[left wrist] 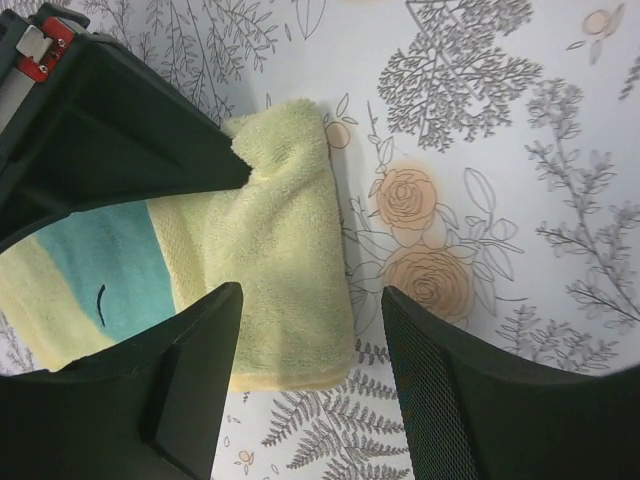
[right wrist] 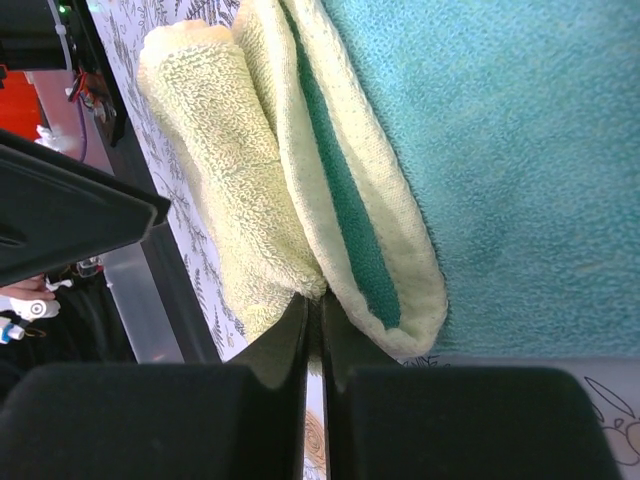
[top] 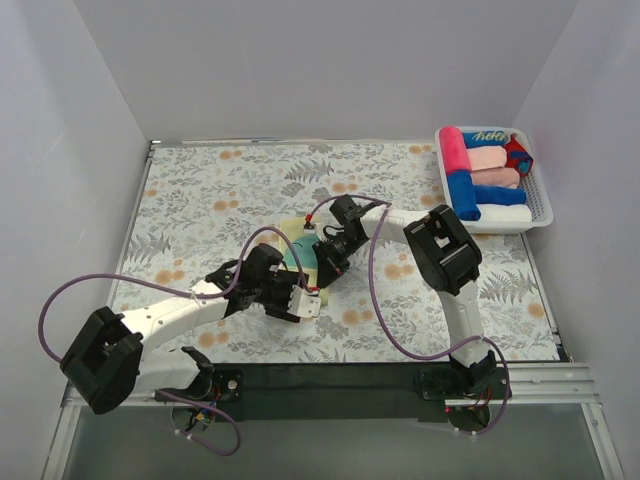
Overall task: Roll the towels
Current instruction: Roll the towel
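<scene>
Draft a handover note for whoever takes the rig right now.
Left gripper: open above the yellow towel, holding nothing.
Right gripper: shut on that towel's folded edge.
Where: the towel lies mid-table, partly folded over with its teal patch showing.
Done: the basket at the far right holds rolled towels.
Left: roll the yellow towel; it is not a cylinder yet.

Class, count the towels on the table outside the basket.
1. The yellow towel, part rolled, lies mid-table; the right end effector pinches its edge, the open left end effector is above it. The arms may hide others.
</scene>
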`<state>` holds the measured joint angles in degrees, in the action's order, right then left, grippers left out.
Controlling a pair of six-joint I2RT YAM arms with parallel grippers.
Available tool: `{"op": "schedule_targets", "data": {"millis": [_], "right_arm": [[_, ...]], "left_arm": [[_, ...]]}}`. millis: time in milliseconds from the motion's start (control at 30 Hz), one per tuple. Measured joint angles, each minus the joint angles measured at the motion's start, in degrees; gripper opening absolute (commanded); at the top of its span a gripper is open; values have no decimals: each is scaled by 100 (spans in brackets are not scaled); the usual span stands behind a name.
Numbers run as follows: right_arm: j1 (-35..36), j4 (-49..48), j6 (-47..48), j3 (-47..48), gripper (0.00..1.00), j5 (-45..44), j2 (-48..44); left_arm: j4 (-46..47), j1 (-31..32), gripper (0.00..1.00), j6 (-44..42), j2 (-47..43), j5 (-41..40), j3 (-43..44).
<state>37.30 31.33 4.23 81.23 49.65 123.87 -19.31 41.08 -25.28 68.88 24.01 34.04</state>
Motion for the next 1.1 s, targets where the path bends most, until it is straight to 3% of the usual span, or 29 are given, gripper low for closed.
{"op": "schedule_targets", "data": {"millis": [233,500,633,667,767,800,900,1100], "right_arm": [[2,4,-37,9,8,4,13],[0,2,-66,11,8,44,37],[0,2,-66,11,11,44,37],[0,2,-63,11,13,46,37],[-9,2,-59,-2,22,48,9],[-44,7,-55,-17,32,31,-31],[-122,44,0,-114,51,-28,-271],[-992,133,348,-428,62,-503,-1283]], "left_arm": [[769,238,49,-26,643,-699,-72],[964,310,48,-94,820,-765,-210],[1038,330,32,-103,901,-798,-219],[1032,330,20,-103,944,-785,-205],[739,275,10,-105,1126,-603,50],[590,234,5,-79,1193,-514,173],[68,28,0,-35,1478,-42,603],[-1283,-291,0,4,1969,1141,1290]]}}
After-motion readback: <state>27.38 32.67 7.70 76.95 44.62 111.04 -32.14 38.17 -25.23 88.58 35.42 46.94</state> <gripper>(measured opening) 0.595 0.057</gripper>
